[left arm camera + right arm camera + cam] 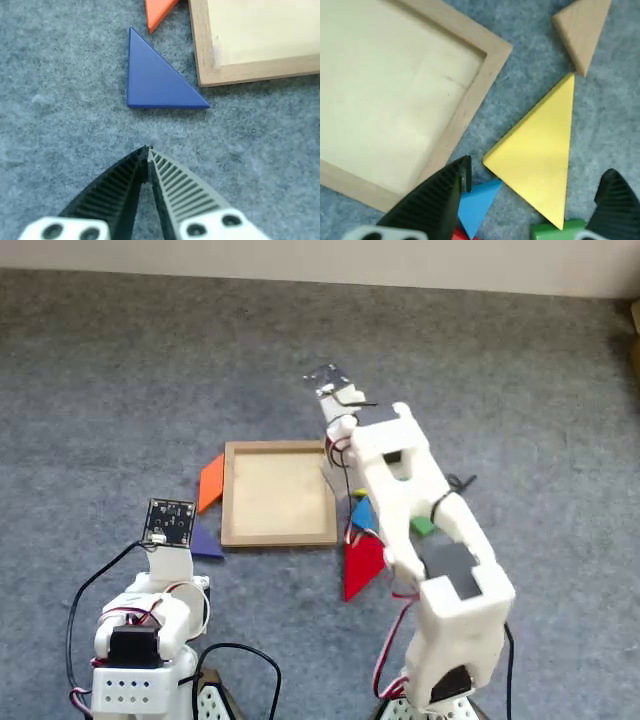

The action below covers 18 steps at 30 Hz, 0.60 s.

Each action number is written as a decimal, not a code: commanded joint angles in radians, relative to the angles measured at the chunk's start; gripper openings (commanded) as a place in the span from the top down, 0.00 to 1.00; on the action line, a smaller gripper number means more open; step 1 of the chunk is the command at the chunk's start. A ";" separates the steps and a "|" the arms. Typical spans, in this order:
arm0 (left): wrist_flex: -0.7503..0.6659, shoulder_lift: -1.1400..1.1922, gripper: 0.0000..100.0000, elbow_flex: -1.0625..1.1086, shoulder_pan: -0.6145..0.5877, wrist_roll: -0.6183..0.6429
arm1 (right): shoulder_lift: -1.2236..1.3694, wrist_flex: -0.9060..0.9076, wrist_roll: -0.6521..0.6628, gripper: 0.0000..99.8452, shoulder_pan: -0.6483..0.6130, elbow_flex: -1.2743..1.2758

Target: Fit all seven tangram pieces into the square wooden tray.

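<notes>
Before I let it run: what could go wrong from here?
The right gripper hangs open over the yellow triangle; the light blue piece and green piece crowd it, so closing may shove them. The left gripper is shut near the dark blue triangle; advancing shut would likely push it.

The square wooden tray (pixel 279 446) at the centre of the high view is pale, unpainted wood, with a tan rim around a cream floor. At its left edge lie a flat orange piece (pixel 210 482) and, lower, a dark blue triangle (pixel 207 543). To its right are a light blue piece (pixel 362 511), a red triangle (pixel 361 565) and a small green piece (pixel 424 526). The right wrist view adds a yellow triangle (pixel 537 160) and a bare tan wooden triangle (pixel 580 27). The carpet-like table surface (pixel 120 370) is mottled grey. Both the left arm (pixel 150 625) and the right arm (pixel 460 610) are white. The left gripper (pixel 148 150) has ribbed jaws, one black and one grey.
</notes>
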 commanded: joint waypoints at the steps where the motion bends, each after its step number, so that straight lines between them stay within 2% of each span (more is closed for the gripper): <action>1: 0.003 -0.016 0.99 0.019 -0.010 -0.008 | 0.050 0.054 0.014 0.62 -0.005 -0.142; 12: 0.003 -0.016 0.99 0.019 -0.010 -0.008 | 0.176 0.124 0.017 0.62 0.039 -0.239; 18: 0.003 -0.016 0.99 0.019 -0.010 -0.008 | 0.179 0.124 0.095 0.62 0.051 -0.236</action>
